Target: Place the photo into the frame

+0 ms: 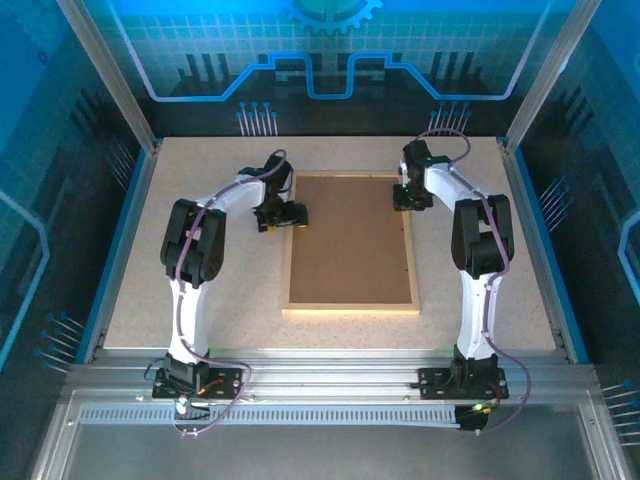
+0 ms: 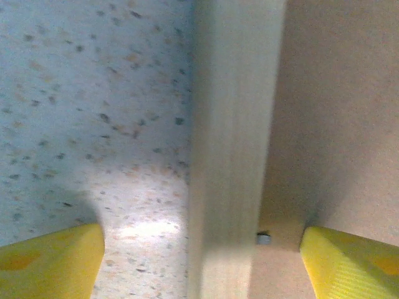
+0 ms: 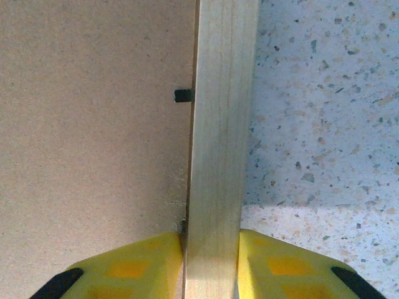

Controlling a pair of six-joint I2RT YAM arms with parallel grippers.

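Seemingly the closing-up step is running: the frame (image 1: 350, 308) is lying face-down mid-bench (image 1: 130, 300) between the arms. At its left rail, toward the far end, the left pincer (image 2: 199, 243) is hanging with its yellow fingers (image 2: 50, 265) spread wide. They are straddling the rail without touching it, one over the bench and one over the brown backing board (image 1: 350, 240). That board is filling the frame's opening, so whether the photo is lying beneath it cannot be told. On the right rail, the right pincer (image 3: 211, 243) is clamping the wood from both sides, near a small dark retaining tab (image 3: 182, 95). Next, I judge, the left pincer is needing to settle gently onto its rail or a tab there, with the right one steadying the frame.
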